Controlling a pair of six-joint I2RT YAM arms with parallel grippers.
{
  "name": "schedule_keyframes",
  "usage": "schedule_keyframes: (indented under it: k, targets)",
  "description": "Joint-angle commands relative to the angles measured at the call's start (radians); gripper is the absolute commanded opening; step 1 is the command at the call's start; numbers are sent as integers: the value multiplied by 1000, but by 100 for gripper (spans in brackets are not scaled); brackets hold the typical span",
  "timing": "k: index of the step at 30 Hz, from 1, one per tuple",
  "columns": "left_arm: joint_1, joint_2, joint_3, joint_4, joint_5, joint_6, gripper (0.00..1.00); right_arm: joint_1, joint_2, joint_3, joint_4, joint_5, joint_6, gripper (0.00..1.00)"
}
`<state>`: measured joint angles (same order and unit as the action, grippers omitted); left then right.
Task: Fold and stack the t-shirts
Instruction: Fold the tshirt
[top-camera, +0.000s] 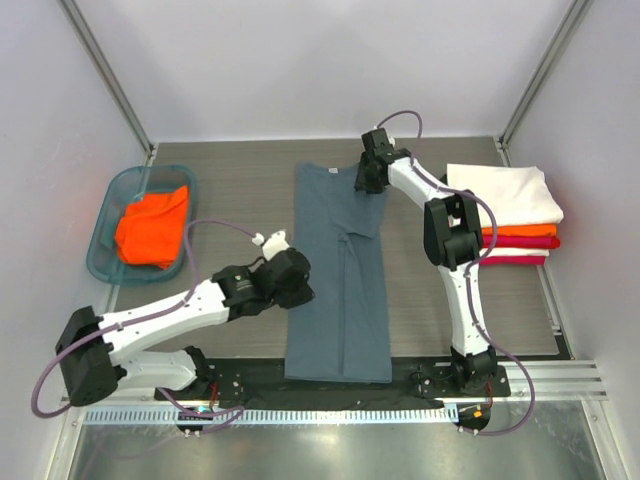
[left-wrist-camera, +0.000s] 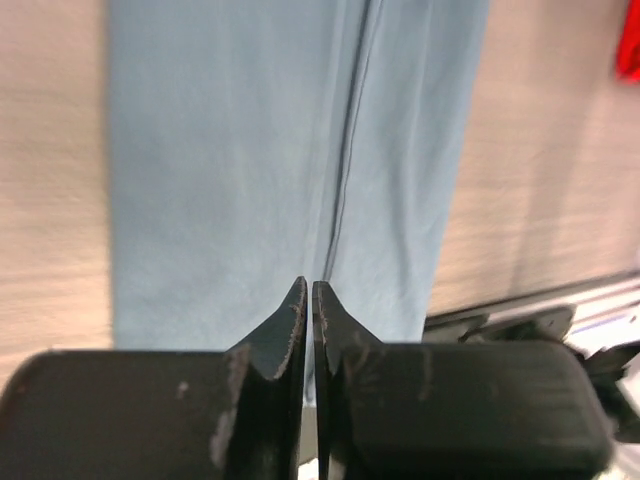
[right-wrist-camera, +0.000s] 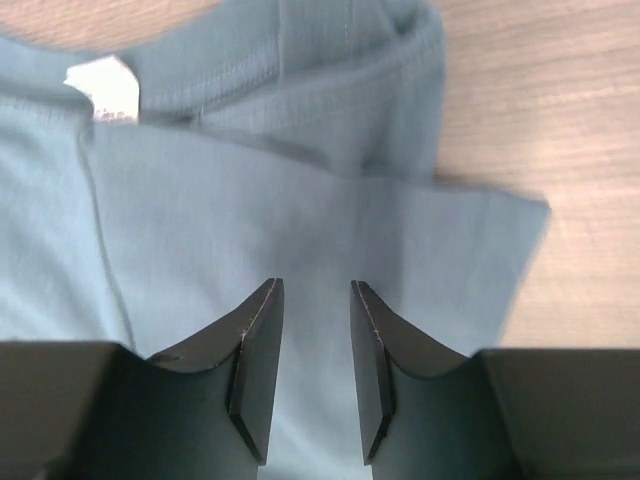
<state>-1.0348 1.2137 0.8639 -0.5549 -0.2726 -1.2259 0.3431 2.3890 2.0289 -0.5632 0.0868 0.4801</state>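
While the blue-grey t-shirt (top-camera: 338, 290) lies as a long folded strip mid-tabletop (top-camera: 240, 190), the left claw (left-wrist-camera: 308, 285) hangs clenched and empty at its left edge and the right claw (right-wrist-camera: 315, 290) hangs released over its collar (right-wrist-camera: 300, 70); folded shirts (top-camera: 500, 190) stack right, basket (top-camera: 99, 238) with orange shirt (top-camera: 150, 228) left.

My left claw (left-wrist-camera: 308, 290) and right claw (right-wrist-camera: 314, 290) are black. The long t-shirt (top-camera: 338, 290) is plain slate blue-grey, its neck label (right-wrist-camera: 105, 88) white. The basket (top-camera: 103, 240) is teal, the basket shirt (top-camera: 150, 228) orange. Stacked: white shirt (top-camera: 500, 192), orange layer (top-camera: 522, 230), red layer (top-camera: 522, 243). My desk (top-camera: 240, 200) is grey-brown woodgrain.
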Motion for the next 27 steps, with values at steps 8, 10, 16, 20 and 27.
schedule_keyframes:
  k: [8,10,16,20,27]
  targets:
    - [225,-86,3,-92,4,187,3,20,-571,-654,195,-153,-17,22]
    - [239,-80,4,-86,13,207,2,28,-664,-780,198,-159,-17,8]
    - [265,-16,7,-50,30,238,0,91,-864,-1081,214,-160,-5,1]
    - [286,44,18,-1,65,250,0,108,-945,-1183,224,-171,23,1]
    - [297,173,102,32,85,281,0,120,-956,-1195,235,-144,2,1]
